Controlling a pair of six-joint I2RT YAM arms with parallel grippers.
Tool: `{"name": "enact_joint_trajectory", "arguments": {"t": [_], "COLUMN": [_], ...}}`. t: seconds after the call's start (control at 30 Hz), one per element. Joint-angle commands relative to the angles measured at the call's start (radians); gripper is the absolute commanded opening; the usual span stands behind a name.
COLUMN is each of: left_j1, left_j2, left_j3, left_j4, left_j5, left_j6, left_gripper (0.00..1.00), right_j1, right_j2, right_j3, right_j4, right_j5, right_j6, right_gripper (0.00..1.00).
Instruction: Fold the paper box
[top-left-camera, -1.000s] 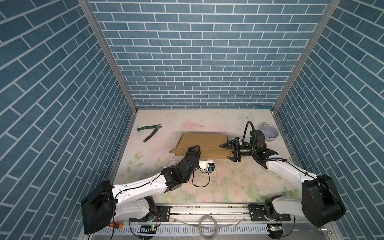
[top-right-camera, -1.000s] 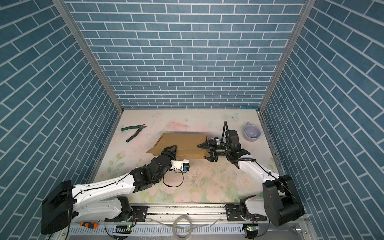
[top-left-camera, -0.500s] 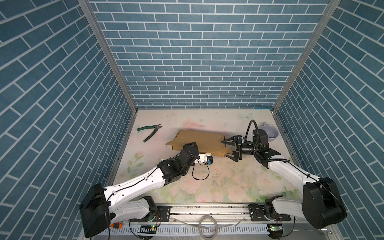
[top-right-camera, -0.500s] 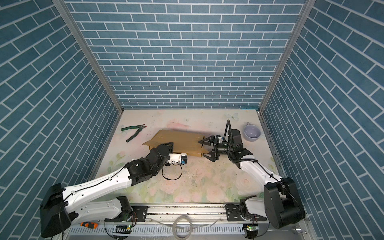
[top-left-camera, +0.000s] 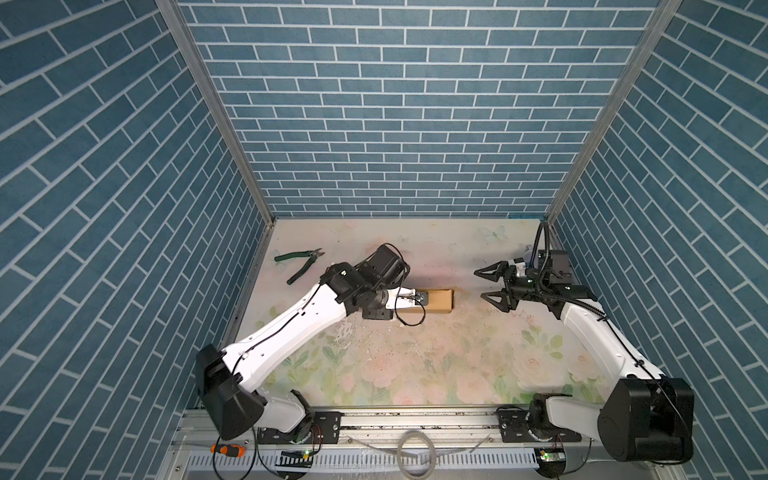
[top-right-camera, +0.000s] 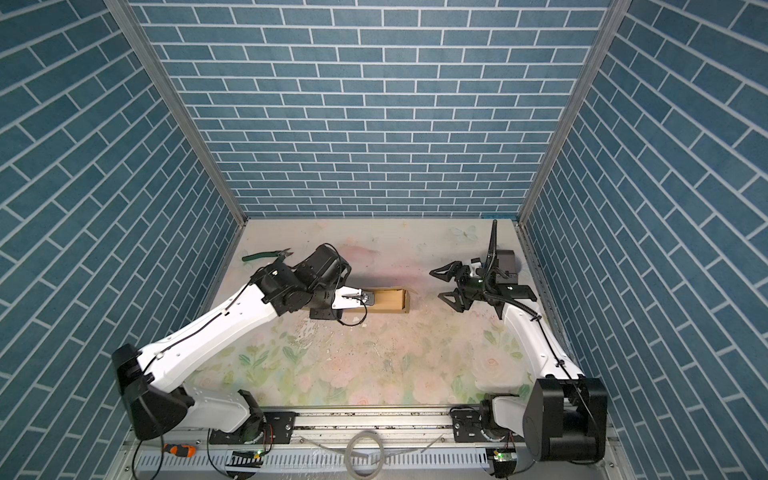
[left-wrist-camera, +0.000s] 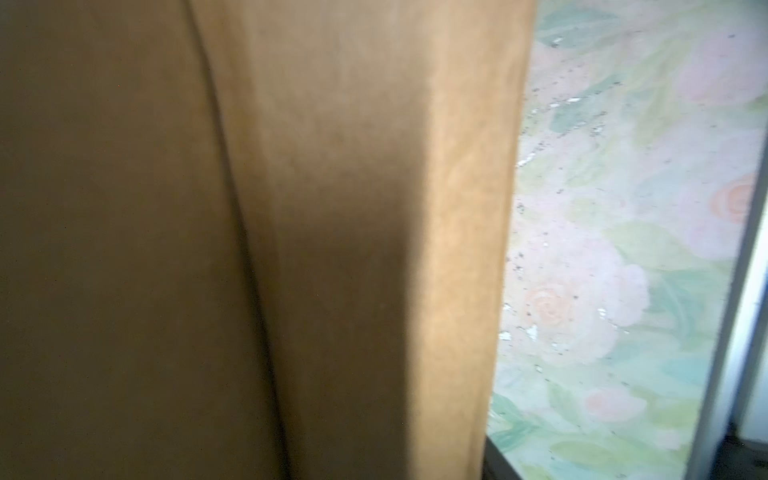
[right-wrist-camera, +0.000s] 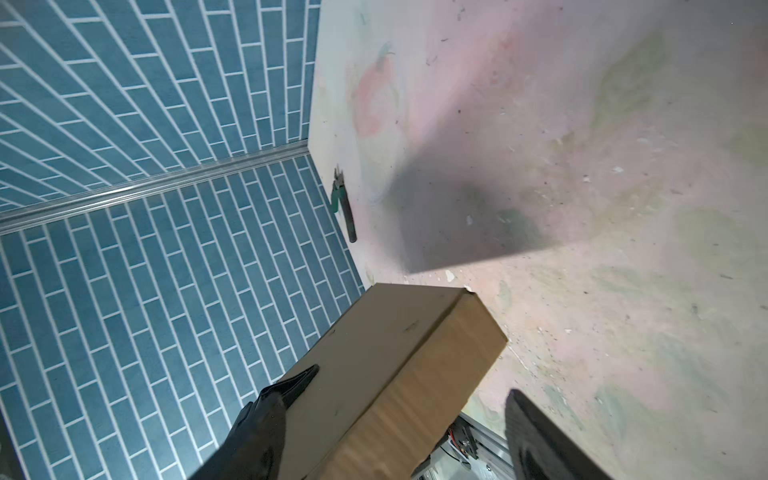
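The right gripper (top-left-camera: 479, 284) stands spread wide, its two black fingers far from each other, and it holds nothing and touches nothing. In both top views it hangs above the table with the faded flower print (top-left-camera: 415, 365), to the right of the plain brown corrugated cardboard box (top-left-camera: 438, 300), with a clear gap between them. In the right wrist view the box end points toward the opening between the fingers (right-wrist-camera: 286, 390) but does not reach them.

The left gripper (top-left-camera: 379, 311) is at the other end of the box, low under the wrist of the white left arm (top-left-camera: 291, 328). Its jaws are hidden by the wrist and by the cardboard, so I cannot tell if they pinch the box or only lie against it. The left wrist view is nearly filled with brown cardboard, very close, with one fold line.

The box is closed, long and narrow, and it is up in the air above the middle of the table. The green-handled pliers (top-left-camera: 301, 266) lie well apart, near the left wall.
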Motion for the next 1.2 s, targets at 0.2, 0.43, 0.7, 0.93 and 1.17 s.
{"name": "enact_joint_trajectory", "arguments": {"t": [0.2,0.43,0.7,0.93,1.17], "left_j1": [0.028,0.067,0.106,0.129,0.129], "left_j2": [0.170,0.191,0.140,0.129,0.109], "left_j3": [0.139,0.072,-0.042,-0.061,-0.055], "left_j4": [-0.175,-0.058,0.092,0.150,0.206], "left_j5": [0.108,0.094,0.094,0.079,0.073], "left_j6": [0.034,0.046,0.054,0.054,0.060], "left_gripper": [0.57,0.57,0.70,0.84,0.95], "right_j1": [-0.003,-0.002,-0.001,0.008,0.027], "right_j2": [0.023,0.037,0.056,0.053,0.062], "right_j3": [-0.067,-0.081,-0.059,-0.044,-0.037], "right_j4": [-0.013,0.012,0.023,0.007,0.011], "right_j5": [0.026,0.015,0.013,0.029,0.040], "right_j6": [-0.066,-0.070,-0.078,-0.093,-0.096], "right_gripper": [0.82,0.81,0.80,0.79,0.79]}}
